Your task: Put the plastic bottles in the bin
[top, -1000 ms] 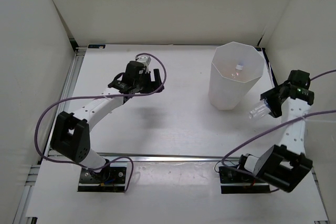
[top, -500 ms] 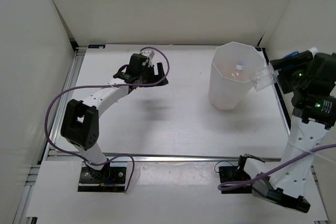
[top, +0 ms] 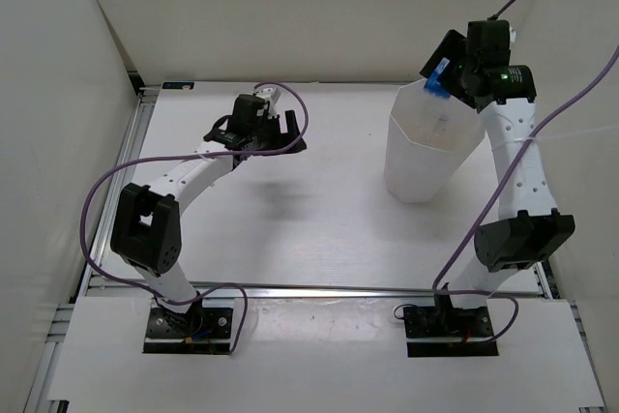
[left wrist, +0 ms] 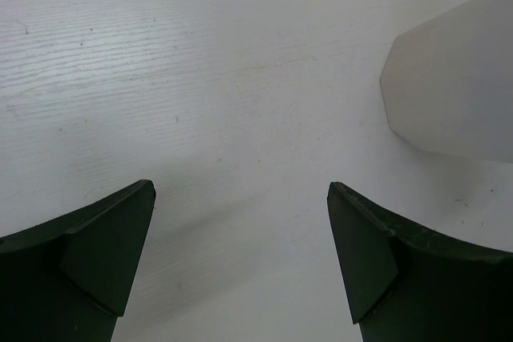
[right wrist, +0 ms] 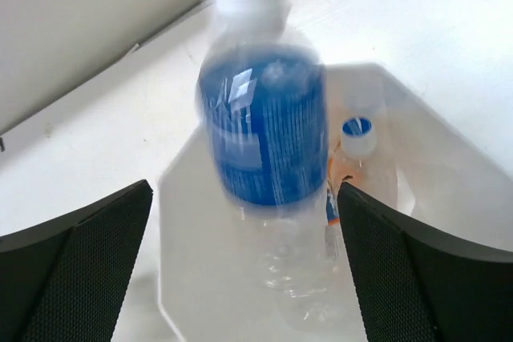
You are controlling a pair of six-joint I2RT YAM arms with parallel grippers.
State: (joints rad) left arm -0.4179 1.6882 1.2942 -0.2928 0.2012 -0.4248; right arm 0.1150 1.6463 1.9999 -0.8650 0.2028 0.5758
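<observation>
Bin mouth: blue-label bottle (right wrist: 264, 134), blurred, hangs over the bin (top: 418, 169), clear of both spread fingers of the right end effector (right wrist: 244, 190); a blue-capped bottle (right wrist: 357, 134) lies inside.
Left end effector (left wrist: 240, 214): wide apart over bare table (top: 319, 229); bin wall to its right.
Edges: walls (top: 58, 94) close left, back, right.

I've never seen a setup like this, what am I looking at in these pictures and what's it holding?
Two robot arms, left and right, are bolted to a white table. One picture looks down from above; the other two come from cameras on each wrist. The left gripper hangs open over the table, holding nothing. The right gripper is open above the white bin, and a blurred blue-labelled bottle sits between its fingers without touching them, apparently dropping in. A second bottle lies inside the bin.
</observation>
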